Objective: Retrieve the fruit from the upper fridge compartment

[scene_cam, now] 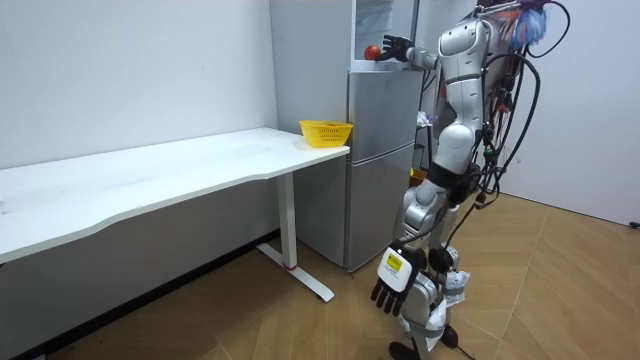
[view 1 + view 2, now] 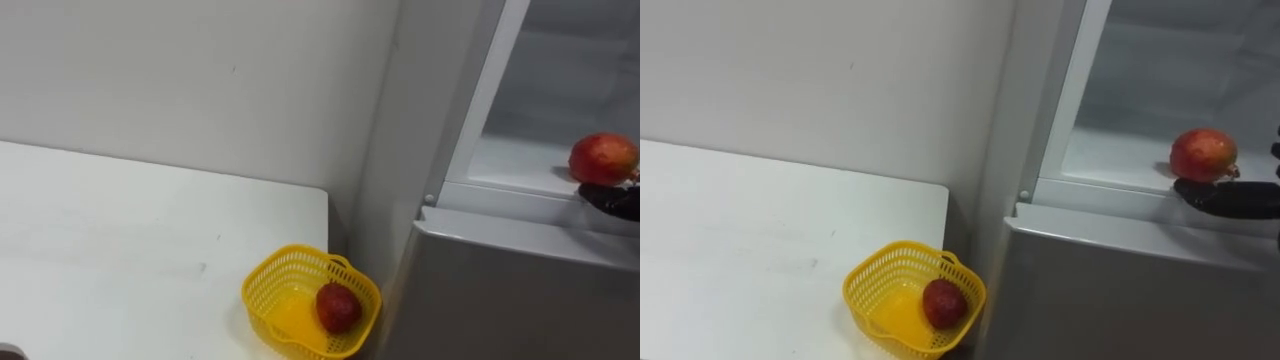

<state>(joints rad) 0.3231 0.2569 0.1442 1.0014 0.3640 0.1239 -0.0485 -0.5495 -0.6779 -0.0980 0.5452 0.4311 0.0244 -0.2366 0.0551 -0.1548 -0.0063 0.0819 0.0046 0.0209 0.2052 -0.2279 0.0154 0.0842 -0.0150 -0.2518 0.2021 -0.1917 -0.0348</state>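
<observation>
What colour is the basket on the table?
The basket is yellow, clearest in the right eye view.

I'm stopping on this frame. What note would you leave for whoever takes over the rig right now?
Right hand: open, fingers straight, reaching into the open upper fridge, just below the red fruit on its shelf. It has not closed on the fruit.
Left hand: open, hanging by the robot's side.
The yellow basket sits at the table corner beside the fridge, with a dark red fruit inside.
Done: fridge open, hand at the fruit.
Left: grasp the fruit and bring it out, probably to the basket.
</observation>
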